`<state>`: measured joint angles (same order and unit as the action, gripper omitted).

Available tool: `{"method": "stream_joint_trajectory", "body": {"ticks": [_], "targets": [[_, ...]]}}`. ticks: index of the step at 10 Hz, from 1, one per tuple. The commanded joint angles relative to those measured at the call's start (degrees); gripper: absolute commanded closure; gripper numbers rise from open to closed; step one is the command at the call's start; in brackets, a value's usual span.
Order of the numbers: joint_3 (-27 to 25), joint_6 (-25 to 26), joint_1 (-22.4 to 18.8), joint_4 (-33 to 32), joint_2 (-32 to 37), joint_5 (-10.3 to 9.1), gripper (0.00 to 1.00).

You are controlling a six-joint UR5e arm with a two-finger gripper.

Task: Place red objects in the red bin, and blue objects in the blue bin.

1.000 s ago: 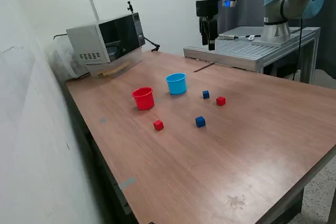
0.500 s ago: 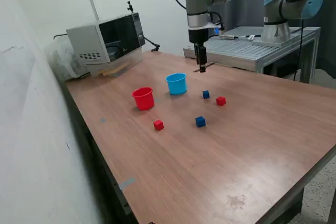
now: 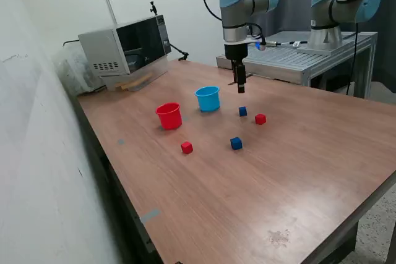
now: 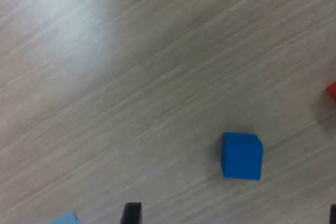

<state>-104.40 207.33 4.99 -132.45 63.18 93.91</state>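
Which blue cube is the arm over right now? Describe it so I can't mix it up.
Start at the light blue cup on the wooden table. Just to its right in the exterior view sits a dark blue cube, under the gripper. A red cube sits beside it; the other blue cube lies nearer the camera.

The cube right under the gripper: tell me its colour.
Dark blue cube, clearest in the wrist view, below the gripper.

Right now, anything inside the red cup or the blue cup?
None seen: all four cubes sit on the table. The red cup and blue cup show only inner walls; their bottoms are hidden.
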Motion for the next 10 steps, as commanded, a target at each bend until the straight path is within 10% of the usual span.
{"method": "stream_joint_trajectory", "body": {"ticks": [1, 10], "targets": [[-0.54, 0.0, -0.33, -1.58, -2.18, -0.13, 0.0], [0.07, -0.35, -1.12, -5.27, -5.61, -0.22, 0.0]]}}
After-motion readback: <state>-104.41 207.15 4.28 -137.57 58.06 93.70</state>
